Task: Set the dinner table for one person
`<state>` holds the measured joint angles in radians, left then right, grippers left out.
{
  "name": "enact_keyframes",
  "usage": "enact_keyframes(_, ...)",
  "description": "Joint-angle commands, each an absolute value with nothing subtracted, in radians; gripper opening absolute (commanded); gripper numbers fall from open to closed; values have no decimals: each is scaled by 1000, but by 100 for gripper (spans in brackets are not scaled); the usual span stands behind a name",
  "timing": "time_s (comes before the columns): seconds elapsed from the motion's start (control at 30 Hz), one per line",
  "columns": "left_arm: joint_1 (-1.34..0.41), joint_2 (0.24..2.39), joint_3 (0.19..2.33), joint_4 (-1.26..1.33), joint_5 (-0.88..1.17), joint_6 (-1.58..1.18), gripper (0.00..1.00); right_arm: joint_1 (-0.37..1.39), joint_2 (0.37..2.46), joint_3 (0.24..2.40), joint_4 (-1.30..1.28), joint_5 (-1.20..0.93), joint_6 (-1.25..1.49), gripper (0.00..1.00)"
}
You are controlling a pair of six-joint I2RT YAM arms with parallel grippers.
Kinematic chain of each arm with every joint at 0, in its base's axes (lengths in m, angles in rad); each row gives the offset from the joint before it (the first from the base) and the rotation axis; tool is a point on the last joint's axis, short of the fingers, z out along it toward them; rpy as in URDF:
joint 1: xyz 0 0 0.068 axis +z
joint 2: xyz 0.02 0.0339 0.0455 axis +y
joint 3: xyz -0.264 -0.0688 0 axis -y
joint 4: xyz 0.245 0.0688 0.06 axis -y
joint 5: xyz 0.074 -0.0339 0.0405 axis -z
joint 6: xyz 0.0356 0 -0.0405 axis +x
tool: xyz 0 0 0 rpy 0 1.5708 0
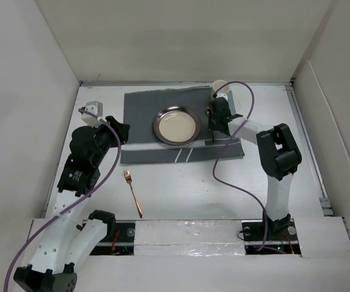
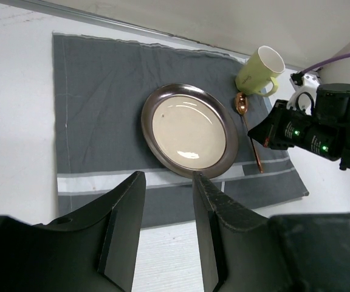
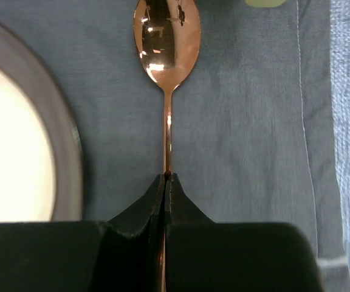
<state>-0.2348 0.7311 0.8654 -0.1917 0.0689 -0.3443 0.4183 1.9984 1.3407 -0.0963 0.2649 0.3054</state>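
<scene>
The white dinner table (image 1: 193, 188) holds a dark grey striped placemat (image 1: 141, 115) with a round metal plate (image 1: 176, 125) at its middle. My right gripper (image 3: 165, 177) is shut on the thin handle of a copper spoon (image 3: 166, 36), low over the mat just right of the plate (image 3: 17, 140). The spoon's bowl points at a pale yellow-green cup (image 1: 220, 88) at the mat's far right corner. A copper fork (image 1: 132, 193) lies on the bare table in front of the mat. My left gripper (image 2: 169, 176) is open and empty above the mat's near left edge.
White walls (image 1: 29, 73) close in the table on the left, back and right. A purple cable (image 1: 236, 182) loops from the right arm over the table. A taped rail (image 1: 187, 234) runs along the near edge between the arm bases.
</scene>
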Motion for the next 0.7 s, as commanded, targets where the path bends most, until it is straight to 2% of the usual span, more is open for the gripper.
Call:
enact_keyframes(0.0,-236,738,874,-164,60,-330,34,414,2034,1413,-109,238,275,0)
enact_keyframes(0.13,-236,750,873,-164,45,-330,34,403,2048,1408,-103,253,294,0)
enact_keyframes(0.23,-236,768,874,-170,41,-330,35,403,2020,1378,-78,242,307,26)
enact_keyframes(0.27,-236,773,873,-169,35,-330,37,403,1984,1367,-71,242,307,40)
enact_keyframes(0.37,-236,811,879,-186,18,-330,39,403,1922,1341,-63,215,311,53)
enact_keyframes(0.47,-236,876,890,-215,-53,-322,38,417,1807,1292,-63,195,308,58)
enact_keyframes(0.57,-236,977,914,-256,-103,-316,38,480,1657,1220,-37,198,317,57)
enact_keyframes(0.6,-236,995,917,-258,-106,-313,37,497,1616,1156,-28,204,324,48)
enact_keyframes(0.63,-236,1040,916,-265,-129,-313,37,540,1471,1073,26,196,342,21)
enact_keyframes(0.67,-236,1040,919,-265,-129,-313,37,540,1470,1072,26,196,342,21)
